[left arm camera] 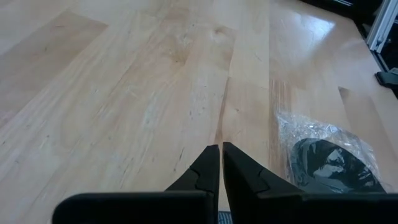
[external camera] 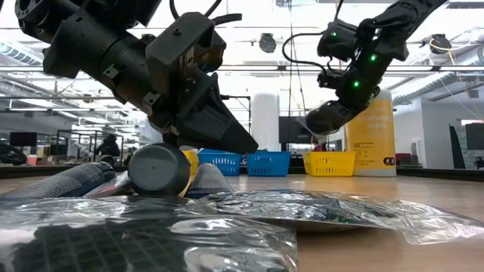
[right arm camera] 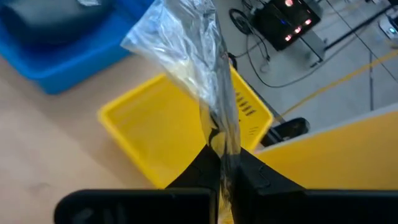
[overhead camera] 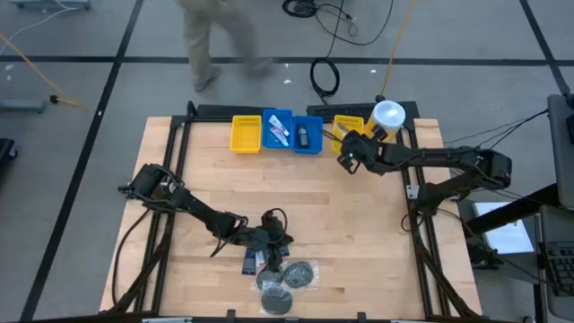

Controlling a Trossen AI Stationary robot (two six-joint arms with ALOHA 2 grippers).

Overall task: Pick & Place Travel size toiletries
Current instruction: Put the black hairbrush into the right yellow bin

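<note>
The right gripper (right arm camera: 222,163), jaws clamped on a clear packet (right arm camera: 199,74), hangs over the yellow bin (right arm camera: 155,134) at the table's far edge, seemingly placing; releasing comes next, while the left gripper (left arm camera: 221,163), jaws together, waits near the front edge.

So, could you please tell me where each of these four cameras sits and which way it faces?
High view: above the table, looking straight down; both arms show.
Low view: at tabletop height, looking level past wrapped mesh puffs to the bins; both arms enter from above.
Left wrist view: on the left arm, facing bare wood and one wrapped puff; the left gripper is shut.
Right wrist view: on the right arm, over the yellow bin; the right gripper pinches a clear wrapper.
Shared: the high and right wrist views both show that yellow bin.
</note>
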